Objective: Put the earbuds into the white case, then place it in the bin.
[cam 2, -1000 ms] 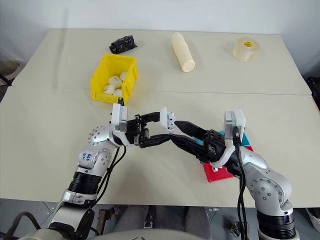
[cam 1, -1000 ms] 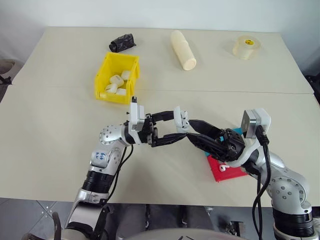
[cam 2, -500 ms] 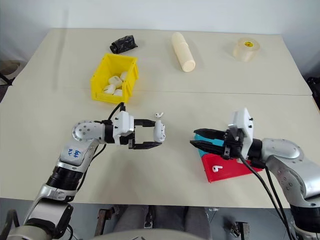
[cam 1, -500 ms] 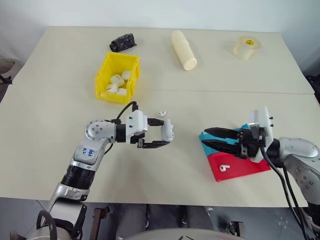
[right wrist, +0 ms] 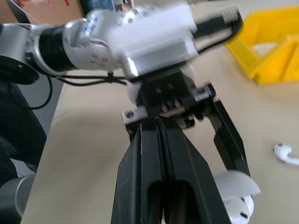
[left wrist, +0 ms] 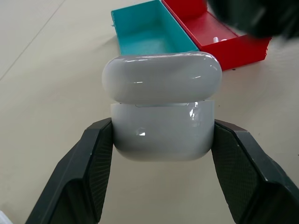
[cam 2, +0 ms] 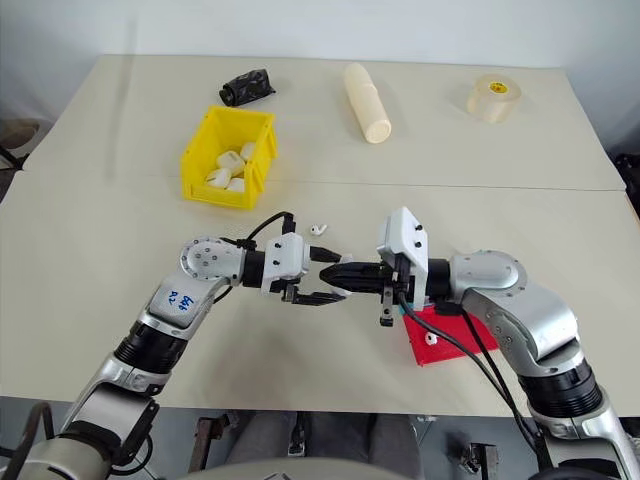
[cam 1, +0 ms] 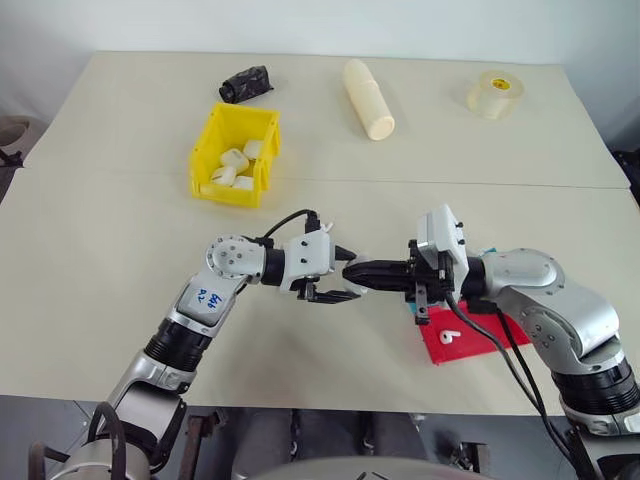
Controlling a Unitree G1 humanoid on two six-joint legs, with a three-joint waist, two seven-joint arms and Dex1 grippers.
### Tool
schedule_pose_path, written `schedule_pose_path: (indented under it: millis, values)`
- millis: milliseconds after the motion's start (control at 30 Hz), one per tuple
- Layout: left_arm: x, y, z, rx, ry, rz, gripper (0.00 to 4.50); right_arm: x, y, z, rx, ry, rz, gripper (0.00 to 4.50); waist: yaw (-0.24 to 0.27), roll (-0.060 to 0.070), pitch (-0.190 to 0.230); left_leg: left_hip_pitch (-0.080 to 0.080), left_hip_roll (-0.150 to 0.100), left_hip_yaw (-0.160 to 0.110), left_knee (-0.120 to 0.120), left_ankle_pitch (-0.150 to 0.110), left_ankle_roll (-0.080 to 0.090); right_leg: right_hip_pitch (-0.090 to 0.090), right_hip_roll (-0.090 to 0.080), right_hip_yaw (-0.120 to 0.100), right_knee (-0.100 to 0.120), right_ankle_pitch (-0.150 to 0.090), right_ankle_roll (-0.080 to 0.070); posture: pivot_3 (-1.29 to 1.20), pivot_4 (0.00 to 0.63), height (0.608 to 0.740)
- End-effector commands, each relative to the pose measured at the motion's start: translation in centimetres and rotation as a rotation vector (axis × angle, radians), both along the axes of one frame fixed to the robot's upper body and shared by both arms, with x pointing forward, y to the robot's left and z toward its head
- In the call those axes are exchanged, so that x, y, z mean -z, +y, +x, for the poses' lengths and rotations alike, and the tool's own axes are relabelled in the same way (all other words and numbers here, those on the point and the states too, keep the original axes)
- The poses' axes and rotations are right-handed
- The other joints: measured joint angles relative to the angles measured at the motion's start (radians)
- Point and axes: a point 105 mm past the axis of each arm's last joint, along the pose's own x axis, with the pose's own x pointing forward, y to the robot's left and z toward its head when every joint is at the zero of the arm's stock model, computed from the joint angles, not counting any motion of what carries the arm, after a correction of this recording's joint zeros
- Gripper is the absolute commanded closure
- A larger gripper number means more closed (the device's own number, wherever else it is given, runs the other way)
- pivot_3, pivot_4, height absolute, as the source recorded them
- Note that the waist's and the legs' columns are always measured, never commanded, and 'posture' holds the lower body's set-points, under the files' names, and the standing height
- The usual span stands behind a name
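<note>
Case: white case (left wrist: 162, 119) pinched by its two sides in left gripper (cam 1: 345, 283), near middle of table (cam 1: 100, 250); lid still open.
Left gripper: squeezed on case body, one black finger on each side, pointing toward 3 o'clock.
Right gripper: fingers (right wrist: 161, 177) pressed flat together, nothing between them; tip (cam 2: 345, 272) meets case from 3 o'clock side; touching or just short of it, cannot tell.
Loose earbud: one earbud (cam 2: 318, 229) lying on bare table just past case, at about 12 o'clock from it.
Red tray: shallow red tray (cam 1: 480, 345) at 3 o'clock from case, with one more earbud (cam 1: 452, 336) lying in it.
Blue tray: shallow blue tray (left wrist: 152, 35) just beside red tray, nothing seen in it.
Bin: yellow bin (cam 1: 205, 155) well apart at 11 o'clock from case, small white things (cam 1: 232, 166) already in it.
Inside case: partly seen past open lid, looks like an earbud sits in there.
Step now: cannot tell if still filling case or shutting lid with closed right fingers; two earbuds lie outside case.
Next move: probably lid lifted, then right gripper opened to pick up an earbud; tiny and slippery, so needs slow, careful pinch.
After that: case carried over to bin.
</note>
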Motion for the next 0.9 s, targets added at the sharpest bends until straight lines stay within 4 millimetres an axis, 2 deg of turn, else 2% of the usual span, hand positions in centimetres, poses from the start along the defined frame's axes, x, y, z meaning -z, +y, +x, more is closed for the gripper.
schedule_pose_path:
  millis: [33,100,200,400,433,500,567,700,800,867,900]
  values:
    - [-1.5,-0.5,-0.3,0.014,-0.068,-0.054,1.72,0.7,-1.2,0.5,0.015,0.002,-0.025,4.45,0.000,0.000,0.000,0.000,0.000,0.000,0.000,0.000,0.000,0.000,0.000,0.000,0.000,0.000,0.000,0.00,0.150,0.740]
    - [-1.8,-0.5,-0.4,0.014,-0.078,-0.078,1.72,1.6,-3.2,0.6,0.043,0.023,-0.045,4.45,0.001,0.000,0.000,0.000,0.000,0.000,0.000,0.000,0.000,0.000,0.000,0.000,0.000,0.000,0.000,0.00,0.150,0.740]
    - [-2.2,-0.3,-0.9,0.030,-0.086,-0.112,1.72,1.8,-5.5,0.5,0.085,0.039,-0.016,4.45,0.002,-0.001,0.000,-0.001,-0.001,-0.001,0.000,0.000,0.000,0.001,0.000,-0.001,0.000,0.000,0.000,0.00,0.150,0.740]
    - [-2.7,2.1,-1.7,-0.012,-0.060,-0.227,1.72,0.3,-7.9,0.4,0.188,-0.052,0.104,4.45,-0.006,-0.001,0.001,0.000,0.002,0.000,-0.001,0.000,0.000,0.000,0.001,-0.001,0.000,0.000,0.000,0.00,0.150,0.740]
    - [-2.9,2.7,-2.0,-0.023,-0.047,-0.267,1.72,0.0,-8.1,0.2,0.198,-0.051,0.120,4.29,-0.006,-0.001,0.001,0.000,0.002,0.000,-0.001,0.000,-0.001,0.000,0.001,-0.001,0.000,0.000,0.000,0.00,0.150,0.740]
    - [-3.1,3.7,-2.2,-0.051,-0.038,-0.315,1.72,-0.7,-8.3,0.0,0.219,-0.096,0.146,3.84,-0.003,-0.001,0.001,0.001,0.003,0.000,0.000,0.000,-0.001,0.000,0.001,-0.001,0.001,0.000,0.000,0.00,0.150,0.740]
    - [-3.3,5.3,-2.6,-0.101,-0.031,-0.393,1.72,-1.2,-8.4,-0.1,0.247,-0.143,0.172,3.19,-0.003,-0.001,0.001,0.001,0.005,0.000,0.000,0.000,-0.001,0.000,0.000,-0.001,0.001,0.000,0.000,0.00,0.150,0.740]
    - [-4.0,9.3,-3.2,-0.269,-0.105,-0.583,1.72,-0.6,-7.8,-0.8,0.261,-0.210,0.155,1.82,-0.003,-0.001,0.001,0.001,0.006,0.000,-0.001,0.000,-0.001,0.000,0.000,0.000,0.001,0.000,0.000,0.00,0.150,0.740]
    - [-2.8,12.8,-2.3,-0.575,-0.074,-0.699,1.72,-0.6,-7.3,-0.9,0.303,-0.244,0.219,0.75,0.000,-0.001,0.001,0.002,0.005,0.000,0.000,0.000,-0.001,0.002,-0.001,0.000,0.000,0.000,0.000,0.00,0.150,0.740]
    - [-1.9,14.2,-2.2,-0.716,-0.056,-0.728,1.72,-0.9,-7.1,-0.7,0.340,-0.273,0.259,0.07,-0.001,-0.001,0.001,0.004,0.005,-0.001,0.000,0.000,0.000,0.004,-0.001,0.000,0.000,0.000,0.000,0.00,0.150,0.740]
    - [-1.7,14.8,-2.0,-0.784,-0.039,-0.757,1.72,-0.9,-7.1,-0.6,0.357,-0.303,0.264,0.03,0.000,-0.001,0.001,0.004,0.005,0.000,0.000,0.000,-0.001,0.004,-0.001,0.000,0.000,0.000,0.000,0.00,0.150,0.740]
